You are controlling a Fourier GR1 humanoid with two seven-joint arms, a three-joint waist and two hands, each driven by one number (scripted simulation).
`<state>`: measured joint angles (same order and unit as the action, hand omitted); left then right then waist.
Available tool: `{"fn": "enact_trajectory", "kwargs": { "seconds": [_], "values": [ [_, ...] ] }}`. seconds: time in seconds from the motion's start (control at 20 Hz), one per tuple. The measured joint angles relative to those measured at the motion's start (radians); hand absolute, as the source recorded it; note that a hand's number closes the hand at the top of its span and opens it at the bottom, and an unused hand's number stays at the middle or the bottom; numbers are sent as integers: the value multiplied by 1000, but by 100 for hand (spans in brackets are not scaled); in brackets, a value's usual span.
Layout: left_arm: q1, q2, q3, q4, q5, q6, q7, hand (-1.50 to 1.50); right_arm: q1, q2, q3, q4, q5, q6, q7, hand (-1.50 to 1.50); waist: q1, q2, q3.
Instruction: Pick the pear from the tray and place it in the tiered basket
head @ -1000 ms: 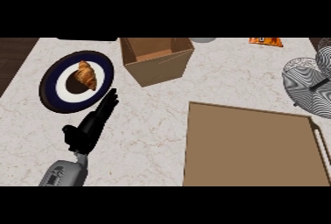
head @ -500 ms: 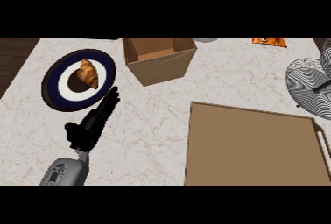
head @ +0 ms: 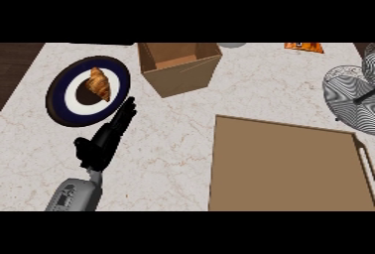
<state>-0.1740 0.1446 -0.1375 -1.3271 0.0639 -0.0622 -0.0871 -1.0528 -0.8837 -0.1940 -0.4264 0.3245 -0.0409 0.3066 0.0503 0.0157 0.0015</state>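
**Left hand stretched flat beside the plate**

On the pale marbled counter point(head: 183, 124), a dark-rimmed plate point(head: 70, 106) at the left carries a croissant point(head: 99, 84). Just beside the plate's lower right edge lies the left hand point(head: 106, 139), fingers straight and held together, pointing up and to the right, holding nothing. Above and to its right stands an open cardboard box point(head: 179, 67). A large flat brown tray point(head: 285, 168) fills the lower right. The striped tiered basket point(head: 351, 94) sits at the far right edge. The pear cannot be seen anywhere.
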Motion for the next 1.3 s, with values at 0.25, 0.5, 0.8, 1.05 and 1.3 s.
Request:
{"fn": "enact_trajectory", "kwargs": {
  "seconds": [0.25, 0.5, 0.8, 1.05, 1.3],
  "values": [
    [7, -2, 1, 14, -8, -4, -19, 0, -59, 35, -69, 101, -51, -8, 25, 150, 0, 1, 0],
    [32, -3, -1, -4, -10, -5, -22, 0, -108, 47, -147, 170, -123, 12, 119, -150, -5, -1, 0],
    [23, 3, 15, -8, -13, -3, -10, 0, -110, 46, -204, 167, -167, -74, 110, -150, -17, -4, 0],
    [33, 7, 27, -11, -5, -9, -9, 0, -81, -19, -191, 143, -121, -240, 87, -150, -25, -6, -1],
    [43, 13, 38, -13, 1, -16, -12, 0, -15, -116, -222, 118, -115, -386, 40, -150, -41, -10, -1]
  ]
}}
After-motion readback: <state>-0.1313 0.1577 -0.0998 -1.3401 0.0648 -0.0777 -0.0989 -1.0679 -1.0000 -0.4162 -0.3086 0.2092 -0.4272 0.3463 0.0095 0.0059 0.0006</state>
